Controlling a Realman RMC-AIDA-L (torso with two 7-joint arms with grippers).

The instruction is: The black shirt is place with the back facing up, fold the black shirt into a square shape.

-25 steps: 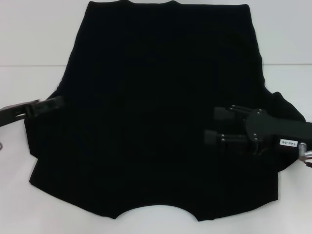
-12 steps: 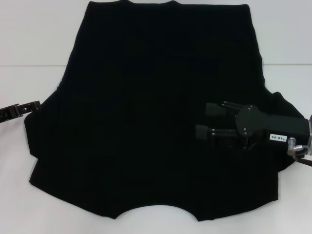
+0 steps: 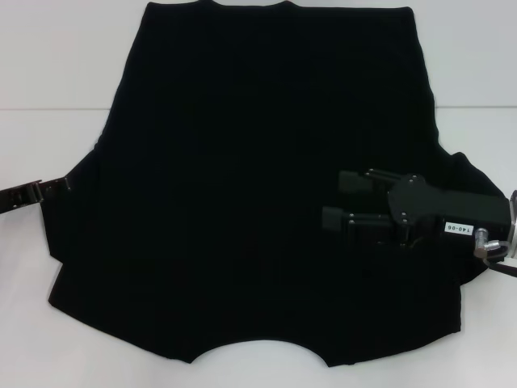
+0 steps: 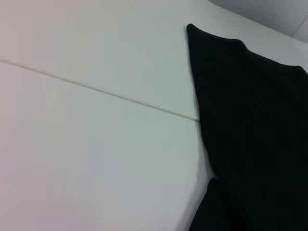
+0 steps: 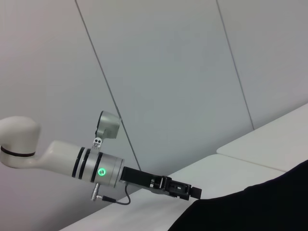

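The black shirt [image 3: 258, 186] lies spread flat on the white table, its curved neckline at the near edge. My right gripper [image 3: 338, 199] hovers over the shirt's right half, pointing left, open, with nothing between its fingers [image 3: 352, 179]. At the shirt's left edge, my left gripper [image 3: 56, 186] reaches in from the left as a thin bar, shut, with its tip just at the fabric's border. The right wrist view shows that left gripper [image 5: 191, 191] low beside the shirt [image 5: 260, 207]. In the left wrist view only the shirt's edge [image 4: 250, 134] and table show.
The white table [image 3: 48, 73] has a seam line [image 3: 56, 108] across it and bare surface on both sides of the shirt. A grey panelled wall [image 5: 183, 77] stands behind the left arm [image 5: 57, 156].
The left gripper has pulled back leftward, off the shirt to its edge. The right gripper has moved a little further left over the shirt.
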